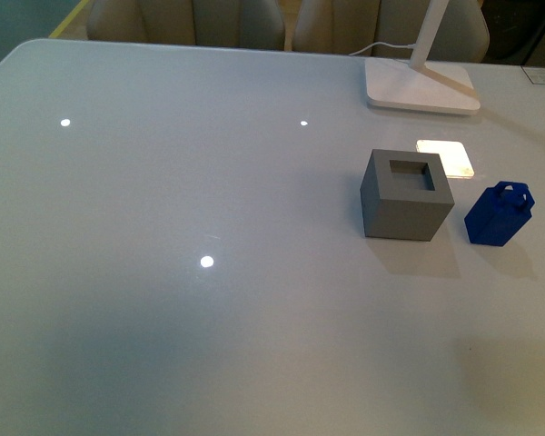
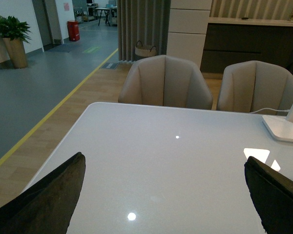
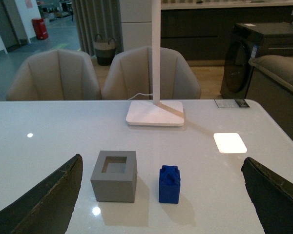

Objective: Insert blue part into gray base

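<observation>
My right end effector [image 3: 161, 159] is released, empty; I'd straddle the blue block [image 3: 169, 184] squarely, gripping low, clear of the gray cube [image 3: 115, 176].

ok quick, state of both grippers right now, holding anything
left gripper: open, holding nothing
right gripper: open, holding nothing; the blue part is not grasped

White glossy table [image 1: 163, 318]; white lamp [image 3: 155, 113] ahead of right gripper [image 3: 161, 158]; beige chairs [image 3: 53, 75] beyond; gray floor [image 2: 34, 92], potted plant [image 2: 12, 36].
</observation>
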`<state>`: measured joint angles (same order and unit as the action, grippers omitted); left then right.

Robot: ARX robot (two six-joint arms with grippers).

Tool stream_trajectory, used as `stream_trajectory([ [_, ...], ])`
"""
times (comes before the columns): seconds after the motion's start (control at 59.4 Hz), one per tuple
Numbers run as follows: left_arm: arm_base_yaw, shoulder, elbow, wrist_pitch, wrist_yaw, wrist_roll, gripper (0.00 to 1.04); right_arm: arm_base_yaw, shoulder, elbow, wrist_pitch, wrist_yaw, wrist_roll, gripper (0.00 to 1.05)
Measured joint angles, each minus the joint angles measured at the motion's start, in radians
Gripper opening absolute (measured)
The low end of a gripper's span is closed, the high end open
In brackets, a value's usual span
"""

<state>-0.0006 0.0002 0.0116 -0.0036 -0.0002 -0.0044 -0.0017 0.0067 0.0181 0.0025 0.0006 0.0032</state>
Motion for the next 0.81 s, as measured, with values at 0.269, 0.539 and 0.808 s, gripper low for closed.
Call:
stream_trajectory([
  [0.269,0.0,0.0,0.0,0.0,0.0,0.0,0.97,0.0,0.0,0.0,0.0,0.0,0.0,0.96],
  [0.539,0.0,0.0,0.0,0.0,0.0,0.0,0.97,0.0,0.0,0.0,0.0,0.0,0.0,0.96],
  [0.808,0.0,0.0,0.0,0.0,0.001,0.0,0.97,0.066,0.396,0.212,-0.309,0.093,-0.049,0.96],
])
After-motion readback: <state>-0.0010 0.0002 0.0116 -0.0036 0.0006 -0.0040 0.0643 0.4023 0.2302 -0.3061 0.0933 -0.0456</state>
